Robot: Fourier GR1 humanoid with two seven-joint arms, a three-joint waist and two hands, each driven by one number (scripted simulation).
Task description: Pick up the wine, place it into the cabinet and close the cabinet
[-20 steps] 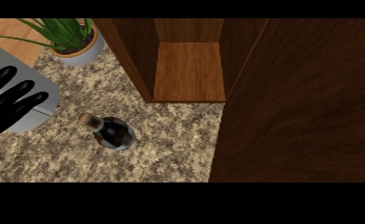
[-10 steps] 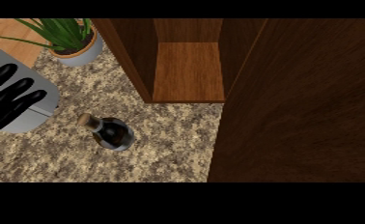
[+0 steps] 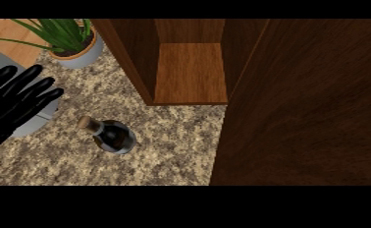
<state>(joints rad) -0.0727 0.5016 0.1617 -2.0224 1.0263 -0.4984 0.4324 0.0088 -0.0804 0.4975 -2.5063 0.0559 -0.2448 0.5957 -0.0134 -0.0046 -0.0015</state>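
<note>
At nine o'clock: my left robot hand (image 3: 25, 99), fingers spread, holding nothing.
Wine (image 3: 114, 135) upright on surface (image 3: 167, 148), seven o'clock of open cabinet (image 3: 190, 72); I should grasp its body, keeping it upright.

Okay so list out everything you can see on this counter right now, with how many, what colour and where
wine bottle: one, dark glass with a tan cork top, standing on the counter at lower left, in front of the cabinet and untouched
cabinet: one, brown wood, open, top centre, its shelf bare
cabinet door: one, dark brown wood, swung open, filling the right side
potted plant: one, green leaves in a grey pot, top left corner
counter: one, speckled beige and brown stone, across the lower left and centre
left hand: one, black, fingers straight, at the left edge, apart from the bottle
right hand: not in view
</note>
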